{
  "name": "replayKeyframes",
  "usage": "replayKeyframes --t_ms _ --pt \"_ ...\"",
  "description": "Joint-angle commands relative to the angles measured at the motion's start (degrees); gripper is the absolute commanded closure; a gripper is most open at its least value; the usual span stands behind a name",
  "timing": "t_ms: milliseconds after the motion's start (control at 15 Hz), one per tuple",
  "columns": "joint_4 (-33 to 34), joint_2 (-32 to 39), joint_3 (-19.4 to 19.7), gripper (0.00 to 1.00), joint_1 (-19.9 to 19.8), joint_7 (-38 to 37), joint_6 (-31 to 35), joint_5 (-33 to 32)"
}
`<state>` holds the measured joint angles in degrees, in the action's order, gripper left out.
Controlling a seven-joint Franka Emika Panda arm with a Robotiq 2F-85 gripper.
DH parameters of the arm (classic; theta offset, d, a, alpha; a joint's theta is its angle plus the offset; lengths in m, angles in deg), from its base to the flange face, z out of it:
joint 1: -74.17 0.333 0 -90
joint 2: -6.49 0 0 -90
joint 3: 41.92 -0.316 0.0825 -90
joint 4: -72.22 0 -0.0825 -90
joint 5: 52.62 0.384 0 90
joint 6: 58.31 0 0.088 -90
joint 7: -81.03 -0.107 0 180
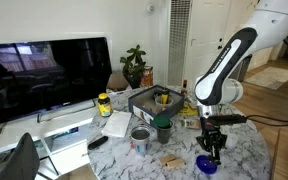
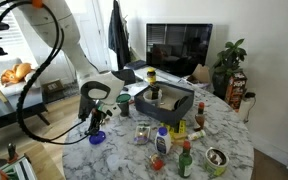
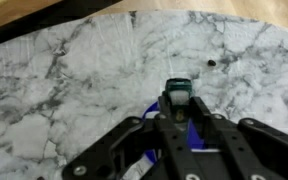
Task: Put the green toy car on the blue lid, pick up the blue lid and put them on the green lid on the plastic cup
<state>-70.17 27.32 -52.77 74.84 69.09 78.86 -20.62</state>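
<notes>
Gripper with fingers drawn narrow about the car, which sits between the tips. It is clamped, not merely flanked. The blue lid is seen directly below the fingers. The car is judged light, rigid and apt to roll. The lid is judged thin, glossy and slippery, best taken by opposite rim edges and kept level.
</notes>
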Motion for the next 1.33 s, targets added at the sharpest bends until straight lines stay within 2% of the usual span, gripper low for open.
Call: replayKeyframes --t_ms 0,467,667,1267 --pt "0.03 0.82 0.76 0.93 0.82 1.31 0.43 2.01" --pt "0.48 1.96 1.13 0.93 1.57 -0.32 2.44 2.94" --pt "1.09 2.26 0.77 0.93 0.93 1.13 3.58 4.74" --pt "3.62 5.09 1.04 0.93 1.87 -0.08 1.77 3.57"
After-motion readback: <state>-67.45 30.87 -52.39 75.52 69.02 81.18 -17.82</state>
